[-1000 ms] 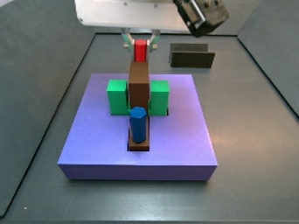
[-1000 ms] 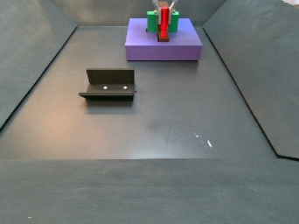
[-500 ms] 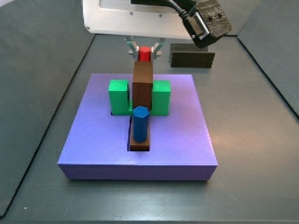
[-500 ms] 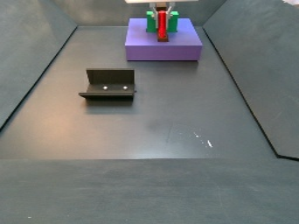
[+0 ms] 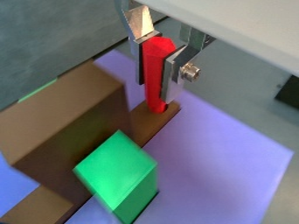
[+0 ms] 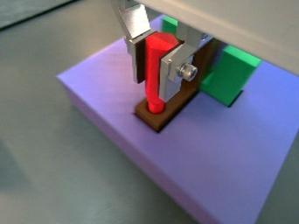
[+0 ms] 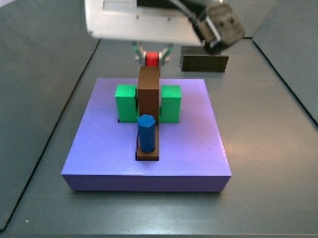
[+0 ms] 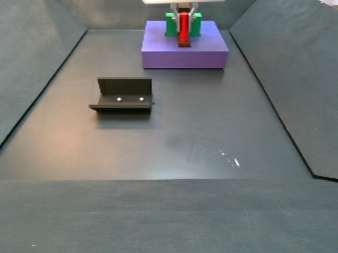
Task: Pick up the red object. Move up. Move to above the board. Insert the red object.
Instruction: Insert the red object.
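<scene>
The red object [image 5: 155, 79] is a thin upright peg held between my gripper's [image 5: 158, 59] silver fingers, which are shut on its upper part. Its lower end meets the brown strip [image 6: 163, 115] on the lavender board [image 6: 105, 105], just behind the tall brown block [image 7: 148, 91]. Both wrist views show the red object [image 6: 156, 77] gripped. In the side views the gripper [image 7: 152, 53] hangs over the far part of the board [image 7: 187, 149] with the red object [image 7: 152, 59] showing behind the brown block; it also shows in a side view [image 8: 184, 30].
A shorter blue peg [image 7: 145, 133] stands in the strip in front of the brown block. Green blocks [image 7: 125, 102] flank the brown block. The dark fixture [image 8: 123, 95] stands on the grey floor, away from the board.
The gripper has moved down with the red object, so less of the peg shows above the brown block; its lower end is now at the brown strip.
</scene>
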